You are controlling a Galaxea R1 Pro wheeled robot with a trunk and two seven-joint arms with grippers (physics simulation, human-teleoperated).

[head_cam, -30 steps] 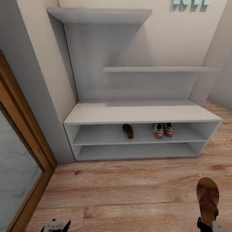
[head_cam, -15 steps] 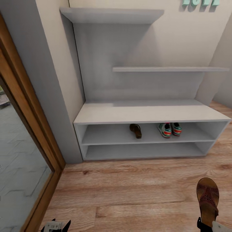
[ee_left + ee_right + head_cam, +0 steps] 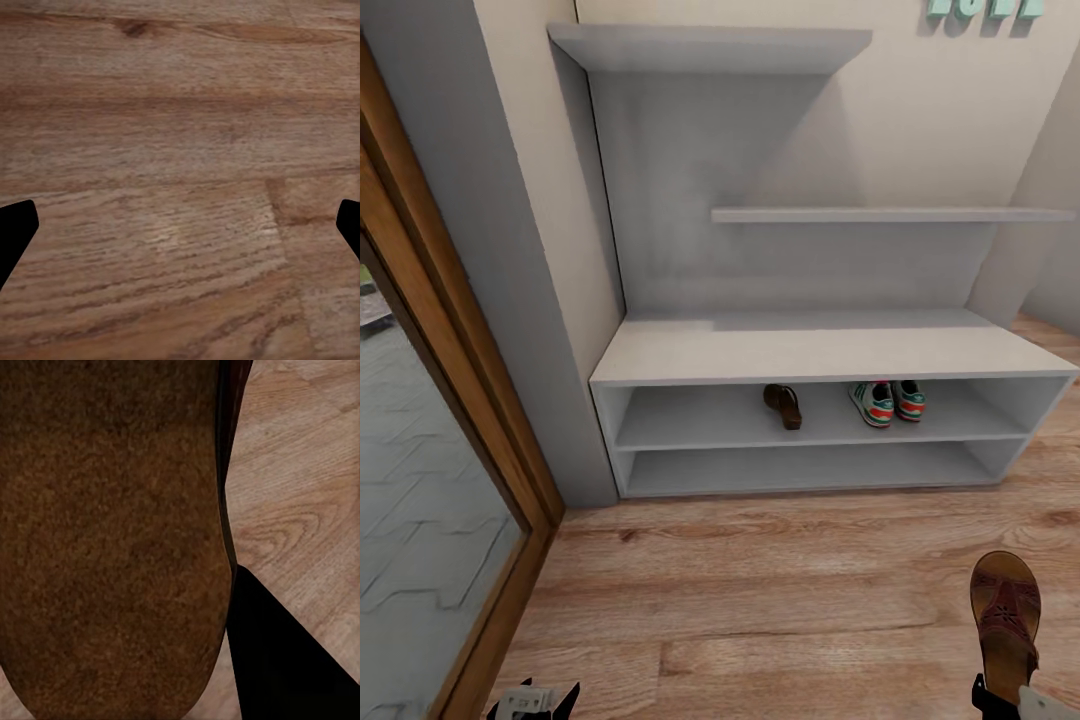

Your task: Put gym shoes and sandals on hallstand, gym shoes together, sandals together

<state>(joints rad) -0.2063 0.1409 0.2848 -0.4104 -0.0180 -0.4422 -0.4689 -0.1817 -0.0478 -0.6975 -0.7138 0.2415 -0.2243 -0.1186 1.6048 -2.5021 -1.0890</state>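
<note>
The pale grey hallstand (image 3: 810,352) stands against the wall ahead. On the upper of its two low shelves lie one brown sandal (image 3: 783,406) and, to its right, the two gym shoes (image 3: 890,402) side by side. The other sandal (image 3: 1006,615) hangs over the corridor floor (image 3: 760,600) at the head view's lower right, with my right gripper (image 3: 1005,697) shut on its heel end. In the right wrist view this sandal (image 3: 112,532) is close up beside a black finger (image 3: 285,660). My left gripper (image 3: 532,702) is low at the left, open over bare planks (image 3: 180,225).
A wood-framed mirror or glass panel (image 3: 430,480) and a grey wall post (image 3: 510,300) stand left of the rack. Staggered wall shelves (image 3: 890,214) hang above the bench top. Open floor lies between me and the rack.
The whole picture has shifted to the right since a second ago, so the camera has moved. Both grippers and the held sandal keep their places in the view.
</note>
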